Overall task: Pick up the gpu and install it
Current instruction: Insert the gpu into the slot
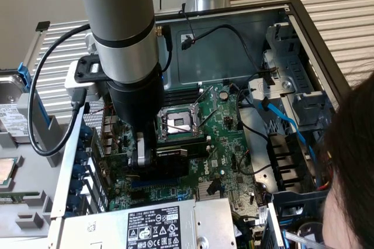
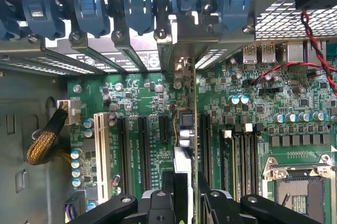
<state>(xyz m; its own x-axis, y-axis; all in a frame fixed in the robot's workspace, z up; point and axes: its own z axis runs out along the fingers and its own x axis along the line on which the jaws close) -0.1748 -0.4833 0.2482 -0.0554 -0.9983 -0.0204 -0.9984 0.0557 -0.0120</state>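
1. The gripper (image 1: 146,161) reaches down into the open computer case (image 1: 304,21). It is clamped on the gpu (image 1: 170,164), one finger on each face of the card.
2. In the wrist view the gripper (image 2: 184,195) has its two black fingers (image 2: 167,184) pressed against the gpu (image 2: 183,163), which is seen edge-on and stands upright between them.
3. The gpu is over the expansion-slot part of the motherboard (image 1: 228,138). That is the corner of the board nearest the power supply (image 1: 155,225) and the case's rear wall.
4. It lines up between two of the long black slots (image 2: 142,145). Its bracket end points to the rear-wall openings, under the row of blue retaining clips (image 2: 139,11).
5. I cannot tell whether its lower edge is seated in a slot or only just above it.
6. A white slot (image 2: 102,150) lies nearer the board's outer edge, well apart from the card.
7. The bare CPU socket (image 1: 178,121) sits near the board's middle, just beside the gripper on the exterior view's right.
8. A twisted red-and-black wire pair (image 2: 316,45) runs over the board's rear edge by the port block.
9. A blue cable (image 1: 286,123) hangs along the drive bays at the case's far side.
10. A person's dark hair (image 1: 350,161) shows at the exterior view's right edge.
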